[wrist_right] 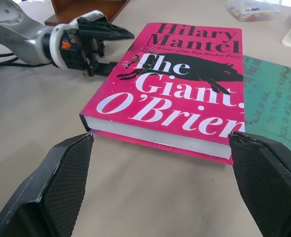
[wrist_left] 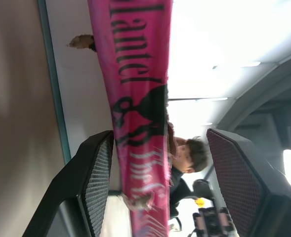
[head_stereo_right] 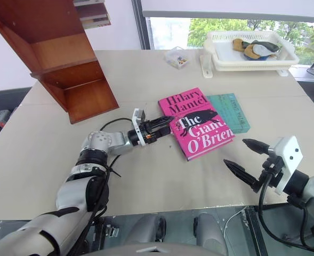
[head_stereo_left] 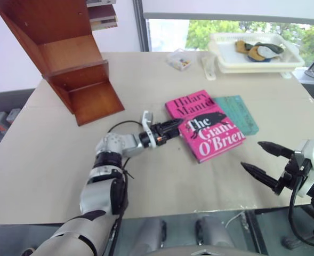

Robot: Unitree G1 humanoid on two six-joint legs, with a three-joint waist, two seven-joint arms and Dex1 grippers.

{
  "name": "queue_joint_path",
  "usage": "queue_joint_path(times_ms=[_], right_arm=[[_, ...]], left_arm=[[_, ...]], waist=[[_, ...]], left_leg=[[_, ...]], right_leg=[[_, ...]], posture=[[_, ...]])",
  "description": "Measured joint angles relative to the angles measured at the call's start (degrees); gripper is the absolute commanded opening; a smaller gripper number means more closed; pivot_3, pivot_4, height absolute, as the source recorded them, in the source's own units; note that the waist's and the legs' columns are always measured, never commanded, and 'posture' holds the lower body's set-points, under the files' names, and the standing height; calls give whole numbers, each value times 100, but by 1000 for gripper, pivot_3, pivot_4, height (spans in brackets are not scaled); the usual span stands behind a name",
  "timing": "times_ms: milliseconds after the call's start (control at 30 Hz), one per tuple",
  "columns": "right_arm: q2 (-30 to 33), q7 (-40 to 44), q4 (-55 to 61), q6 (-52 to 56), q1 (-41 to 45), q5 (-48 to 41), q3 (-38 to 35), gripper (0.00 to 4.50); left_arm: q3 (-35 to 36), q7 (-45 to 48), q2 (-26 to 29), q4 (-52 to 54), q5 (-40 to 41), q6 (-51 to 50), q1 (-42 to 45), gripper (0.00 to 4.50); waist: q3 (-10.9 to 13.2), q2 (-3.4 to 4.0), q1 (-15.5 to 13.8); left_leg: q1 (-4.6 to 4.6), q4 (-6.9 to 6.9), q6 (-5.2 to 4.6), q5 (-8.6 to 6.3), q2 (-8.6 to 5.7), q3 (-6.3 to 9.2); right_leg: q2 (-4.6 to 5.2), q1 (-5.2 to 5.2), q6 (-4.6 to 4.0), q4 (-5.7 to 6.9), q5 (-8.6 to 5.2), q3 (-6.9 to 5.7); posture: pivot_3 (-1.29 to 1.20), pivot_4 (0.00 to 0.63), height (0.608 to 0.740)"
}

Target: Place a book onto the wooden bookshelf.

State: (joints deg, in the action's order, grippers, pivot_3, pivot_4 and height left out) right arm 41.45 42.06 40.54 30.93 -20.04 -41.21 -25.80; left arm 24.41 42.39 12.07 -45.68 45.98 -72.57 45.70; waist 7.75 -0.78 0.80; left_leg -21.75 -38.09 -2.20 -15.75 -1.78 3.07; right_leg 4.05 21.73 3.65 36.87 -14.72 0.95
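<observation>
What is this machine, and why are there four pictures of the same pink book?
It is a robot with two arms, each ending in a claw. Two pictures come from cameras on its head, looking down at a table; two come from cameras on its wrists. On the table lie the pink book, a teal book touching it, a white tray and a wooden bookshelf. The left claw reaches along the pink book's edge, one finger above the cover and one below; it has not closed on it. The right claw waits open beside the book, holding nothing.
</observation>
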Motion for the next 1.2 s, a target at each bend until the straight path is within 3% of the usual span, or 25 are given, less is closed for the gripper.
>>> queue_joint_path(times_ms=[767, 800, 900, 1033, 1200], right_arm=[[-3, 3, 2, 0, 23, 40, 0, 4500], [-3, 3, 2, 0, 23, 42, 0, 4500], [-4, 2, 2, 0, 8, 47, 0, 4500], [-4, 0, 2, 0, 5, 49, 0, 4500], [-16, -5, 3, -4, 2, 53, 0, 4500]], left_arm=[[259, -497, -384, 323, 268, -201, -52, 3183], [256, -509, -406, 323, 266, -194, -48, 2671], [260, -517, -429, 322, 268, -194, -42, 1820], [258, -516, -431, 310, 265, -193, -33, 89], [244, -515, -426, 274, 253, -186, -7, 40]], waist=[[6, -6, -175], [7, -7, -177], [7, -7, -177], [8, -7, -176], [9, -7, -176]], left_leg=[[-21, 21, 5, 0, -13, 27], [-22, 21, 5, 0, -14, 29], [-23, 21, 5, 0, -16, 29], [-23, 21, 4, 0, -16, 31], [-23, 21, 6, 1, -18, 33]], right_leg=[[14, 6, -2, -24, -1, -17], [14, 6, -2, -25, -1, -18], [16, 5, -2, -26, -1, -19], [16, 5, -2, -26, -1, -22], [15, 4, -2, -26, -1, -24]], posture=[[0, 150, 740], [0, 150, 740], [0, 150, 740], [0, 150, 740], [0, 150, 740]])
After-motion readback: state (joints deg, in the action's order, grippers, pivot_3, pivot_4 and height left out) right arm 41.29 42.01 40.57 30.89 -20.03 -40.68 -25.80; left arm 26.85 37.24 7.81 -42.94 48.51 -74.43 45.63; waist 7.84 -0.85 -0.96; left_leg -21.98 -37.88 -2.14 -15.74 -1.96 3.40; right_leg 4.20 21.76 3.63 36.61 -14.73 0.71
